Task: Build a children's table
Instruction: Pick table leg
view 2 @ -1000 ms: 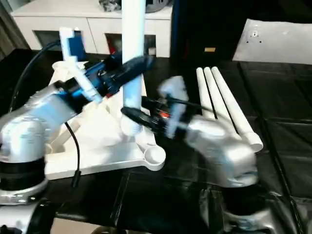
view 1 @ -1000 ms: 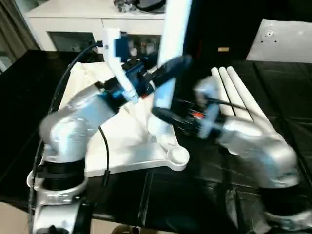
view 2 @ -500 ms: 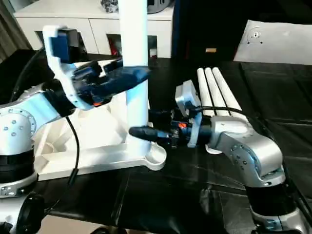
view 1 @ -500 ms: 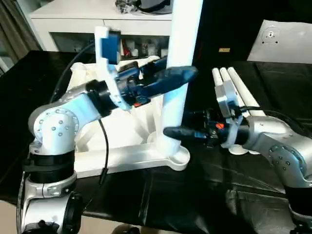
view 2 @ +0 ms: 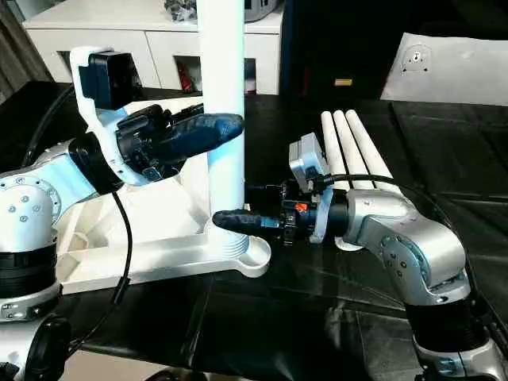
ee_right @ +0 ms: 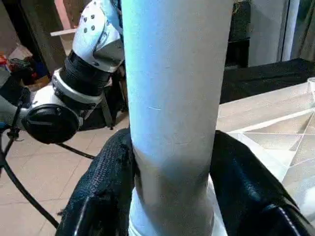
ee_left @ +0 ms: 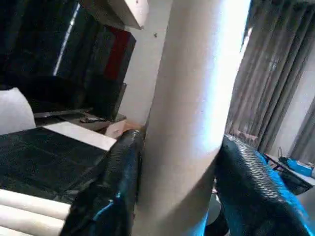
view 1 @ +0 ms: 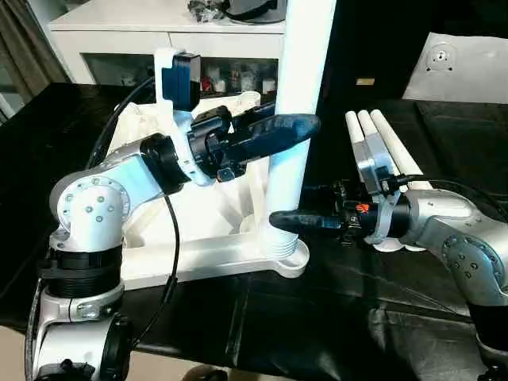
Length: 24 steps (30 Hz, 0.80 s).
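Black sheeting covers the desk (view 1: 333, 317) across the lower half of the head views, and a white cabinet with dark glass-fronted compartments (view 1: 119, 40) stands along the upper left edge. On the desk, left of centre, lies one white plastic rectangular table top (view 1: 198, 230), ribbed underside up, with a round socket at its near right corner.

One long round tapered white plastic leg (view 1: 298, 103) is held upright just beside that corner socket, rising out of the top of the frame at centre. Three more white legs (view 2: 353, 151) lie side by side, touching one another, on the desk to the right of centre, running from the middle toward the upper part of the frame. That makes four legs in all.

The left claw (view 1: 278, 131) reaches in from the left and is clenched around the upright leg about halfway up its visible length; the left wrist view shows a black finger pressed on each side of it. The right claw (view 2: 238, 221) comes from the right and grasps the same leg low down, just above the socket, again with a finger on each side in its wrist view.
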Motion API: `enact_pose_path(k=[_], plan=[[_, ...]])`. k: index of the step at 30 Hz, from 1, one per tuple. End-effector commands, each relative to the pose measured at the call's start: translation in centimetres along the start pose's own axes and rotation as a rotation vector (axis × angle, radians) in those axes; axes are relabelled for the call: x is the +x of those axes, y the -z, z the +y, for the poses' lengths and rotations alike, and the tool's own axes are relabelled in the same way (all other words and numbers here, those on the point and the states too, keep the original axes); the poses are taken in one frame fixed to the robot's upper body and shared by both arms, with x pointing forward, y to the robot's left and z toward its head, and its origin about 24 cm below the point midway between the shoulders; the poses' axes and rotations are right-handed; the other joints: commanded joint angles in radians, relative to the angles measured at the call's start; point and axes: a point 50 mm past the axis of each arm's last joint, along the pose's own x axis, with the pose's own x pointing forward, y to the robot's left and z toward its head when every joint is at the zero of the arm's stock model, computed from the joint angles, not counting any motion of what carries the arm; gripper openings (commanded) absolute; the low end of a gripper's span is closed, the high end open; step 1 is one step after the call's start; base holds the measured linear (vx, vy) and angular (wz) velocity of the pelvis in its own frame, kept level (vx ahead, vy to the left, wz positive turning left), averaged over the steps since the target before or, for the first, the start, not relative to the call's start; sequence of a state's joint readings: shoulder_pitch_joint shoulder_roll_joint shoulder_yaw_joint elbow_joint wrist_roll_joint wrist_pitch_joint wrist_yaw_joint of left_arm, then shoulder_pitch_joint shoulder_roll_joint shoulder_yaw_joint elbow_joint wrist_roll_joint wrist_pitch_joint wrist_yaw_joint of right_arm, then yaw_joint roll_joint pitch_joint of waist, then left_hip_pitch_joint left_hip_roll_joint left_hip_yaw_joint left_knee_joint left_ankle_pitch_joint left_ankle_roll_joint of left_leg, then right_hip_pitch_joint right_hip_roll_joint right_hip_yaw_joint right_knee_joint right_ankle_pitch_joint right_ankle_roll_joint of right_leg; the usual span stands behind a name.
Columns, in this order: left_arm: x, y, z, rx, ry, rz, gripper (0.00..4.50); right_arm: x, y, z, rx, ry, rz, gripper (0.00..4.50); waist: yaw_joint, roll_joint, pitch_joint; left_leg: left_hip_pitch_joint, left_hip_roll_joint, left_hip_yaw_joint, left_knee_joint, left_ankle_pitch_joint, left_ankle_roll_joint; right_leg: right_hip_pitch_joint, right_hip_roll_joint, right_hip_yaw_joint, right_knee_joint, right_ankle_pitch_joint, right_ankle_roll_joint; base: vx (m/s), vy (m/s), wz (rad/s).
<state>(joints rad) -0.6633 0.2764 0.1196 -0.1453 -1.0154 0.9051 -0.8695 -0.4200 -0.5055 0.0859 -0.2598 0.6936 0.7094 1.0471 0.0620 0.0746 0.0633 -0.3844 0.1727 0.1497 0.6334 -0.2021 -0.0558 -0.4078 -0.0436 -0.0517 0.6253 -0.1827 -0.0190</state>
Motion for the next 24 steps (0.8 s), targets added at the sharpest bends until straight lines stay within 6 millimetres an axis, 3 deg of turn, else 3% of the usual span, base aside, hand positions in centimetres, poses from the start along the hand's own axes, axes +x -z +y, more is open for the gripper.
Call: enact_pose_path(k=[1,12,15,18,20,24], plan=[[-0.3,0.1,0.1,-0.01,-0.012,0.003,2.0,0.0,-0.5,0.2,-0.025,-0.006,-0.009,1.88,0.006,-0.008,-0.078,0.006,0.033,-0.007,-0.063,-0.077,0.044,0.063,-0.073,0.04,-0.087,-0.303,-0.153,0.0,0.0,0.0],[-0.6,0.2,0.5,-0.017,-0.046,-0.03,1.91,0.0,-0.7,0.0,-0.041,0.024,-0.002,1.88,0.005,-0.011,-0.077,0.006,0.033,-0.006,-0.063,-0.077,0.044,0.062,-0.073,0.041,-0.087,-0.312,-0.149,0.0,0.0,0.0],[-0.8,0.1,0.9,-0.007,-0.098,-0.044,1.91,0.0,-0.8,-0.5,-0.036,0.082,-0.029,2.58,0.004,-0.01,-0.077,0.005,0.031,-0.006,-0.063,-0.073,0.043,0.062,-0.073,0.04,-0.088,-0.313,-0.148,0.0,0.0,0.0],[-1.5,-0.1,2.4,0.012,-0.24,-0.059,1.9,-0.4,-1.3,-1.5,-0.05,0.196,-0.086,2.71,-0.001,-0.014,-0.075,0.006,0.028,-0.004,-0.063,-0.084,0.036,0.06,-0.07,0.039,-0.095,-0.347,-0.127,0.0,0.0,0.0],[-1.8,-0.4,2.9,0.022,-0.297,-0.071,1.85,-0.7,-1.6,-1.9,-0.038,0.23,-0.122,2.97,0.0,-0.01,-0.078,0.009,0.027,-0.004,-0.062,-0.083,0.031,0.059,-0.071,0.039,-0.095,-0.355,-0.119,0.0,0.0,0.0],[-2.9,-1.3,4.3,0.018,-0.506,-0.12,1.82,-1.4,-2.5,-2.2,-0.034,0.3,-0.202,3.29,-0.001,-0.011,-0.078,0.007,0.029,-0.006,-0.063,-0.073,0.035,0.06,-0.068,0.039,-0.088,-0.272,-0.143,0.0,0.0,0.0]])
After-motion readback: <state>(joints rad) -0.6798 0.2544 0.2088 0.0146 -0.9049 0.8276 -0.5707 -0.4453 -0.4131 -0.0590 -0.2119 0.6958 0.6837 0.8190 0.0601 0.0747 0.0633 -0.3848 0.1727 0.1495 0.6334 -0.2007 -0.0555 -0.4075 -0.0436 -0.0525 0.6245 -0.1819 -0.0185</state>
